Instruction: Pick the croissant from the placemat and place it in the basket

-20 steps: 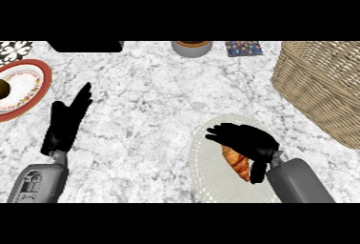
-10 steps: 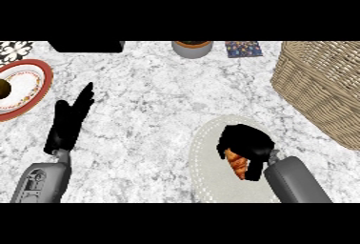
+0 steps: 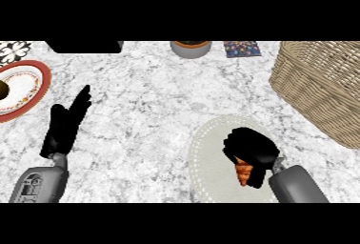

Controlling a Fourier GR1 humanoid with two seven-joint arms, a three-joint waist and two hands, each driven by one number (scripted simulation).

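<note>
A golden-brown croissant (image 3: 243,174) lies on a pale oval placemat (image 3: 207,157) at the lower right of the counter. My right hand (image 3: 249,147) sits over it with fingers curled round its upper part; only the croissant's lower tip shows. The wicker basket (image 3: 320,88) stands at the right edge, apart from the hand. At the lower left, my left hand (image 3: 67,121) rests open, fingers pointing up and away.
A red-rimmed plate (image 3: 32,78) sits at the left edge. Along the back stand a dark box (image 3: 84,46), a small grey pot (image 3: 190,48) and a patterned card (image 3: 241,48). Marble counter lies between placemat and basket.
My right hand has come down over the croissant and its fingers have curled round it, hiding most of it. The left hand has barely moved.
</note>
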